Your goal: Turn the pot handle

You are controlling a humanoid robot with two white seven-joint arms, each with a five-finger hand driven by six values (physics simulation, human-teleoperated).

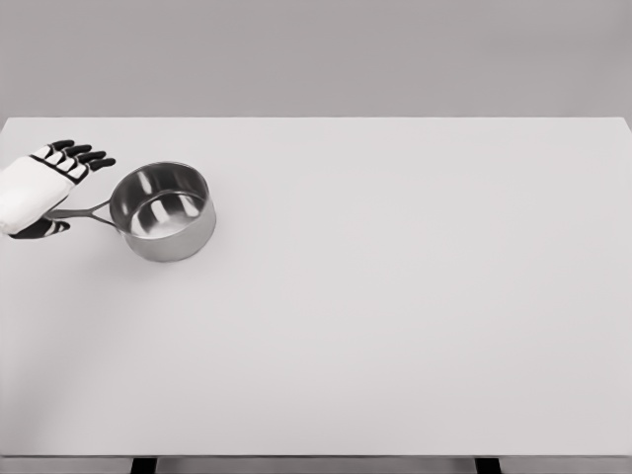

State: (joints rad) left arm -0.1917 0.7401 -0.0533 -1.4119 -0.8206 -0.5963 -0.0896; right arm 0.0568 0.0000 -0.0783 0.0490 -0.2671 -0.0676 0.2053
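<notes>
Pot (pixel 164 211) sits upright at the table's (pixel 395 326) far left, steel and shiny inside, its thin handle (pixel 87 211) pointing left. At the handle's outer end is the left hand (pixel 44 188), palm over it, four dark-tipped fingers (pixel 84 155) stretched out and slightly spread above, thumb (pixel 44 229) below. Whether it actually grips the handle, I cannot tell.

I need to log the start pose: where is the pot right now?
In the head view the pot stands upright on the table at its far left, its handle pointing left under the left hand.
</notes>
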